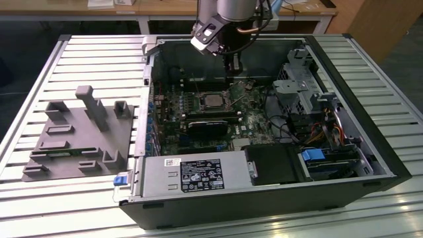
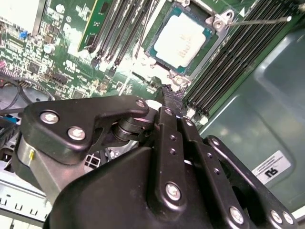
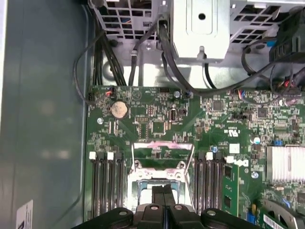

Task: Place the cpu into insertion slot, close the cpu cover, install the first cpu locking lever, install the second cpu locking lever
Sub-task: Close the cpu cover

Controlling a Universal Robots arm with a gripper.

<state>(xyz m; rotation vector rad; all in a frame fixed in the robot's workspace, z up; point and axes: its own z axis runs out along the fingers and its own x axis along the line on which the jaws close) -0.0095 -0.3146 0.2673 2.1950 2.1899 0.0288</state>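
My jaws are pressed together, empty, hovering beside the raised cpu cover (image 3: 163,153). The cpu (image 2: 183,38) sits in the insertion slot (image 2: 202,55). If I nudge off-centre, the cover could slip sideways and scrape.

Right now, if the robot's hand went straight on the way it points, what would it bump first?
Probably the metal rim of the insertion slot, right beside the cpu. Depth is hard to judge, though.

The arm (image 1: 233,7) is a silver-grey tube with a pale block (image 1: 203,33) at its wrist. The gripper (image 2: 165,93) is black: jointed bars and rounded links fastened with silver screws (image 2: 172,191).
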